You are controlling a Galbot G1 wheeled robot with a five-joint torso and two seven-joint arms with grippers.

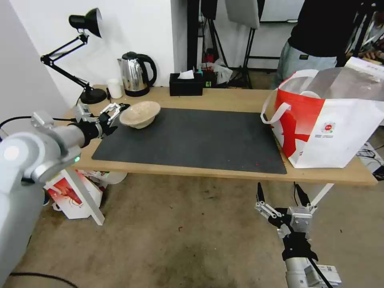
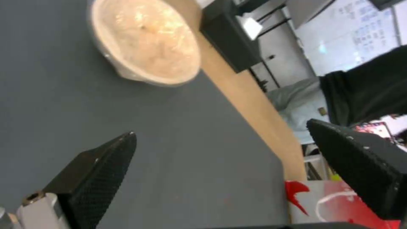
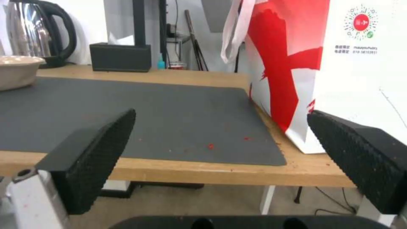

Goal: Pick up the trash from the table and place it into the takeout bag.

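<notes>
Ribbed black fingers (image 2: 97, 178) of my left gripper (image 1: 116, 114) spread open beside round beige bowl (image 1: 140, 114); right gripper (image 1: 282, 196) open in front of table (image 1: 224, 100).

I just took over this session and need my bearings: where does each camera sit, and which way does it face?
Head view: on the robot's head, looking forward and down over the table; left gripper reaches beside the beige bowl, right gripper hangs in front of the table's front edge.
Left wrist view: above the mat, facing the beige bowl past its open jaws.
Right wrist view: just above table height, facing the takeout bag between open jaws.
Shared: all three show the bowl, mat and bag.
</notes>
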